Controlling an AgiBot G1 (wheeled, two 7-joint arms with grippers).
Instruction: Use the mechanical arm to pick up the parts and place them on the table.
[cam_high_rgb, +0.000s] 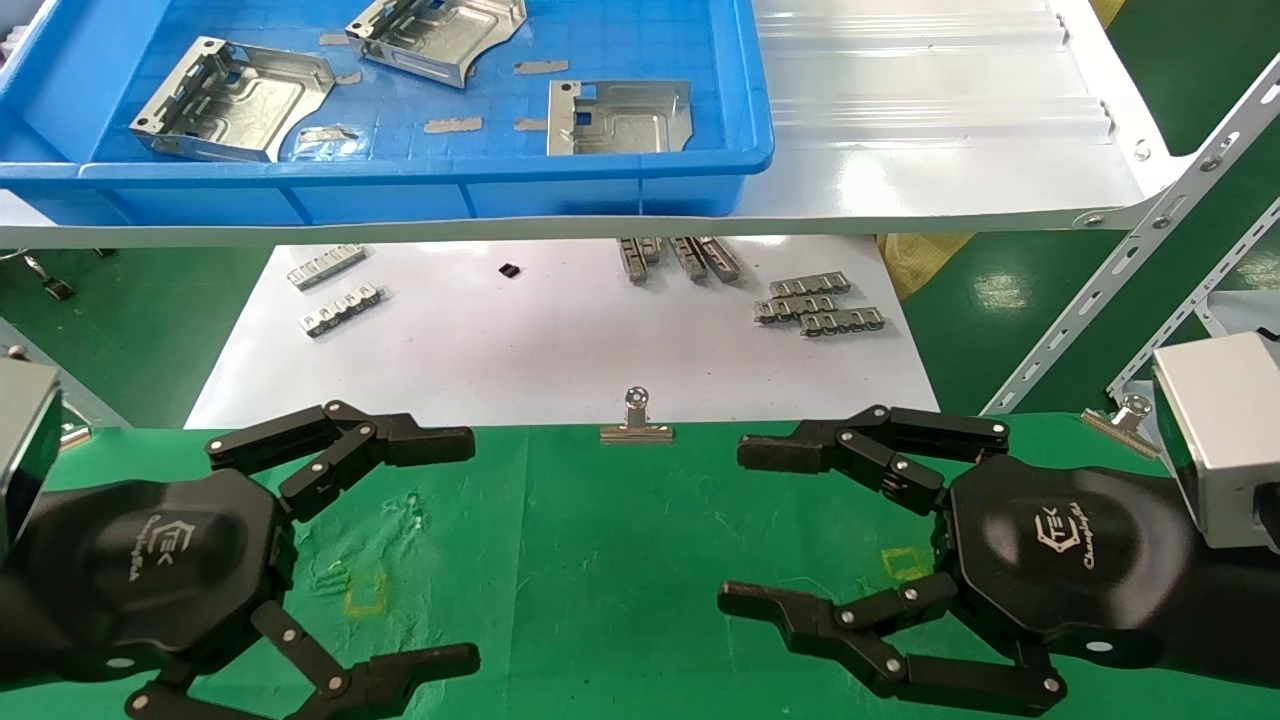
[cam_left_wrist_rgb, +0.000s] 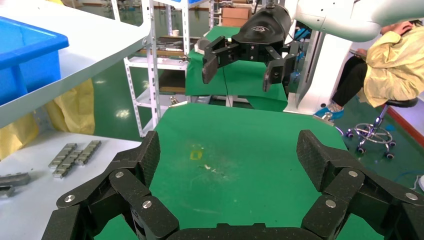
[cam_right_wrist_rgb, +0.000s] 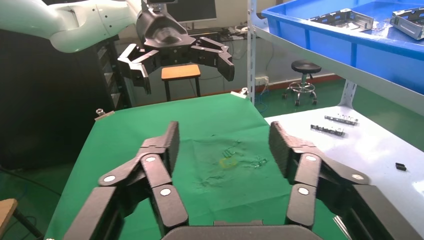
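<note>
Three shiny silver stamped parts lie in the blue tray (cam_high_rgb: 420, 190) on the upper shelf: one at the left (cam_high_rgb: 232, 100), one at the back (cam_high_rgb: 437, 35), one at the right (cam_high_rgb: 618, 117). Two of them also show in the right wrist view (cam_right_wrist_rgb: 345, 18). My left gripper (cam_high_rgb: 468, 548) hovers open and empty over the green cloth table (cam_high_rgb: 600, 560) at the left. My right gripper (cam_high_rgb: 738, 525) hovers open and empty over the cloth at the right. Each wrist view shows its own open jaws over bare cloth and the other hand farther off.
A white board (cam_high_rgb: 560, 350) below the shelf carries small grey slotted strips (cam_high_rgb: 815, 303) and a tiny black piece (cam_high_rgb: 509, 269). Binder clips (cam_high_rgb: 636, 420) grip the cloth's far edge. Yellow square outlines (cam_high_rgb: 365, 592) mark the cloth. A white slotted rack post (cam_high_rgb: 1130, 260) slants at the right.
</note>
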